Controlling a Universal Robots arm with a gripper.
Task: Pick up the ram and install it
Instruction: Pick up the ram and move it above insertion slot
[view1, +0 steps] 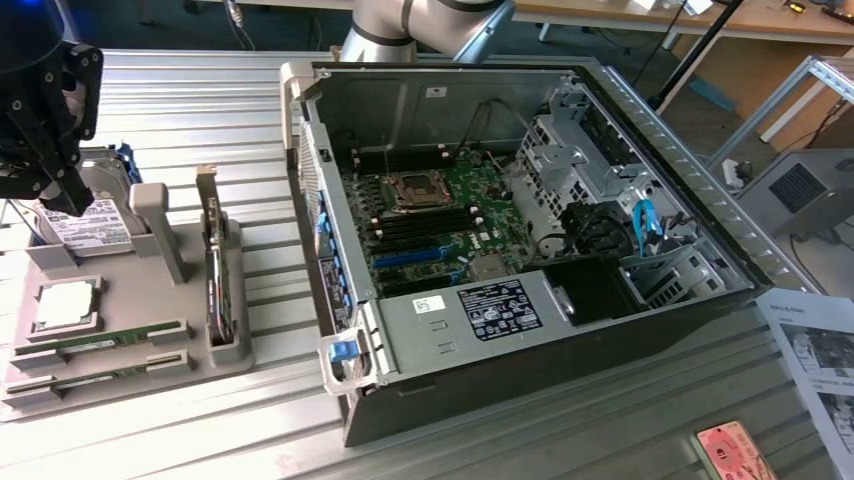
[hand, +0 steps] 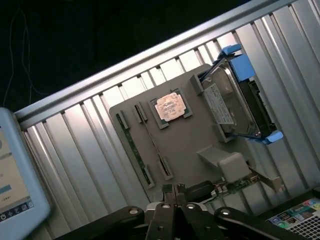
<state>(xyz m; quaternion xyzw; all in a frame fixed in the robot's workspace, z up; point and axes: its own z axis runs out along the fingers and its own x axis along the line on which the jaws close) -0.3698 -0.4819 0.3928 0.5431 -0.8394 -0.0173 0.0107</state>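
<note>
the gripper (view1: 60, 195) (hand: 175, 191) has its fingers pressed together with nothing between them, and hangs above the far end of a grey fixture tray (view1: 147, 330) (hand: 190, 145) at the exterior view's left. just under it in that view lies a silver hard drive (view1: 83, 225) (hand: 232, 100) in a blue-cornered carrier. further along the tray sits a square processor chip (view1: 64, 305) (hand: 171, 107) in its own pocket. beside that an expansion card (view1: 214, 270) stands on edge.

the ram (view1: 87, 380) (hand: 132, 147), a long thin green stick, rests between two end holders along the tray's outer edge, well apart from the gripper and not touched by it. a second stick (view1: 100, 343) lies parallel to it, just beside it and nearer the processor chip.

tray and all stand on a ribbed metal table (view1: 240, 100) (hand: 75, 165). to the exterior view's right the open computer case (view1: 601, 330) lies on its side, showing the green motherboard (view1: 467, 190) and its black memory slots (view1: 420, 225).
</note>
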